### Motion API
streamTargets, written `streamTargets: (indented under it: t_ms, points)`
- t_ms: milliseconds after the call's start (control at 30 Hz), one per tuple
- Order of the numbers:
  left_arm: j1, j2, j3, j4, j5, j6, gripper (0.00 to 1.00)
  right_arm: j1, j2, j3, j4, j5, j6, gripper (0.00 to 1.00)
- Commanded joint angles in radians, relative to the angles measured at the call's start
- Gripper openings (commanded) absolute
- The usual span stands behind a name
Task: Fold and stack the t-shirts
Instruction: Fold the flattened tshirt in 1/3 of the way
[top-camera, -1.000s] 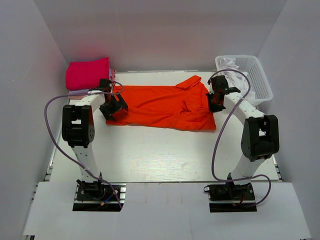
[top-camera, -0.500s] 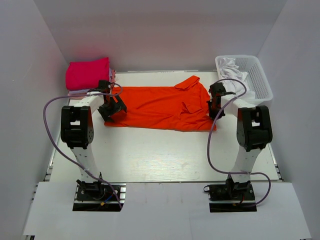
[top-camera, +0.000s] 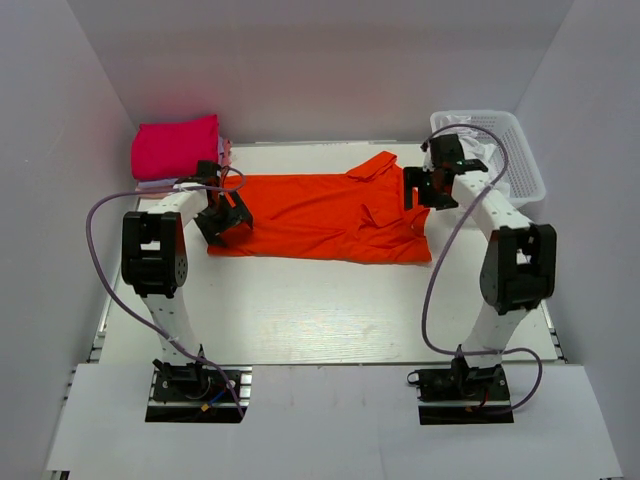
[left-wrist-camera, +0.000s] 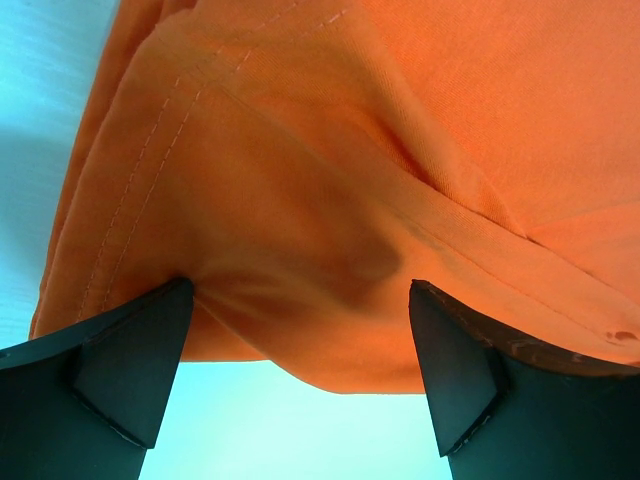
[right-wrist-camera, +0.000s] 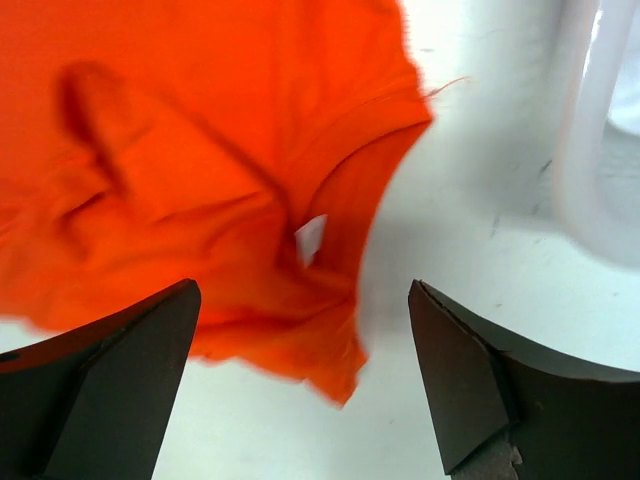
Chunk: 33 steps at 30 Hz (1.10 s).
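The bright orange-red t-shirt (top-camera: 320, 212) lies spread across the middle of the table, its collar end to the right. My left gripper (top-camera: 226, 217) stands open at the shirt's left edge; in the left wrist view the hem (left-wrist-camera: 300, 200) bulges between the spread jaws (left-wrist-camera: 300, 290), not pinched. My right gripper (top-camera: 424, 189) hangs open above the shirt's right end, holding nothing; its wrist view shows the collar with a white label (right-wrist-camera: 310, 238) below the gripper (right-wrist-camera: 302, 292). A folded magenta-pink t-shirt (top-camera: 175, 146) sits on paler folded ones (top-camera: 158, 185) at the back left.
A white plastic basket (top-camera: 512, 150) with pale cloth inside stands at the back right, close to my right arm; its rim (right-wrist-camera: 600, 150) shows in the right wrist view. White walls close in the table at the back and both sides.
My right gripper has opened and let go of the shirt's right end, then risen and moved back toward the basket. The left gripper has stayed open at the left edge.
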Motion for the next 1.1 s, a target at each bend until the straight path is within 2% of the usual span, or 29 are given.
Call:
streamTargets:
  t_ms: [0,33,133,233,533,700,900,1000,1067]
  points:
    - [0.005,-0.025,0.000,-0.056,0.007,0.016,1.00,0.007,-0.123,-0.039,-0.023,-0.169,0.045,0.90]
    - [0.005,-0.025,0.000,-0.056,0.017,0.016,1.00,0.009,-0.145,-0.071,-0.002,-0.285,0.050,0.90]
    - [0.005,-0.025,0.000,-0.056,0.028,0.016,1.00,0.010,-0.176,-0.165,0.064,-0.506,0.051,0.90]
    - [0.005,-0.025,-0.009,-0.056,0.028,0.016,1.00,0.012,-0.148,-0.239,0.101,-0.593,0.041,0.90]
    - [0.005,-0.045,-0.095,-0.042,0.019,0.016,1.00,-0.045,0.053,-0.328,0.207,-0.624,0.109,0.90]
    - [0.005,-0.113,-0.179,-0.064,0.001,0.016,1.00,-0.121,0.053,-0.452,0.258,-0.731,0.133,0.90]
    - [0.005,-0.209,-0.284,-0.120,0.027,0.016,1.00,-0.137,-0.155,-0.688,0.227,-0.699,0.175,0.90]
    - [0.005,-0.268,-0.267,-0.205,-0.005,0.016,1.00,-0.131,-0.261,-0.718,0.181,-0.665,0.197,0.90]
    - [0.005,-0.298,-0.211,-0.284,-0.015,0.027,1.00,-0.125,-0.326,-0.658,0.106,-0.595,0.177,0.90]
